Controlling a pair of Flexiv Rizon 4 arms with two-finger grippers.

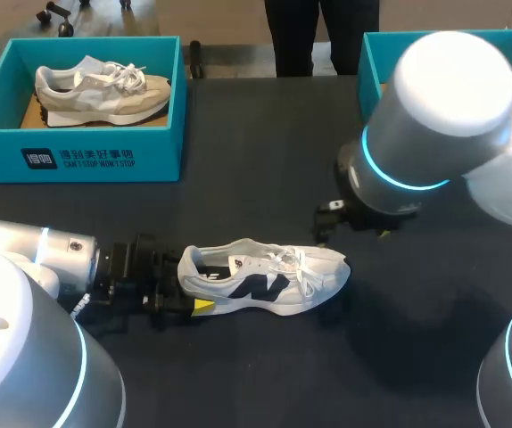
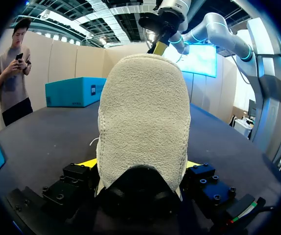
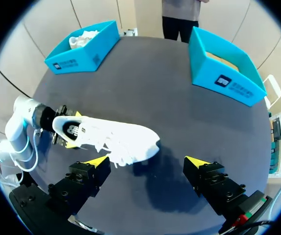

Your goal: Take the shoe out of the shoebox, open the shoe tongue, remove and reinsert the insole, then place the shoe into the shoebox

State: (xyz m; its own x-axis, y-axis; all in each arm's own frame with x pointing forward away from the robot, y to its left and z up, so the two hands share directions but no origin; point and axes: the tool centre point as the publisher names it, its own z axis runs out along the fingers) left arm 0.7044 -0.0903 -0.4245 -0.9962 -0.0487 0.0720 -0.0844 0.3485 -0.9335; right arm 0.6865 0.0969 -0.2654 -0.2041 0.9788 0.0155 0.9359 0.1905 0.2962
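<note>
Ann: Left arm (image 1: pixel 15 357) fills the near-left corner. Its left gripper (image 1: pixel 192 283) is clamped on the heel of the white shoe (image 1: pixel 265 276), one yellow tip on each side.

Rev: Where's the shoe?

Ann: On the table (image 1: pixel 256 143), near the middle. It rests on its sole with the toe pointing right, outside both boxes.

Rev: Why hold it by the heel?

Ann: My read is that it pins the shoe so it can't slide while the other arm works. It also leaves the laces and the opening free on top.

Rev: And the right gripper (image 3: pixel 146 161)?

Ann: It hangs above the toe end with its fingers wide apart and nothing between them. The shoe lies ahead of it, not touching. I'd guess it's placed there to go for the tongue.

Rev: Is the tongue open? Insole out?

Ann: Can't tell either. The laces look loose.

Rev: Boxes?

Ann: Two teal ones along the far edge. The far-left shoebox (image 1: pixel 78 156) holds a beige shoe (image 1: pixel 104 89). The far-right shoebox (image 3: pixel 228 81) is half hidden behind the right arm (image 1: pixel 452 89) from above. The right wrist view shows no shoe in it, so that's probably where this one goes back.

Rev: Stage?

Ann: The shoe is out, so I judge the tongue step is next.
</note>
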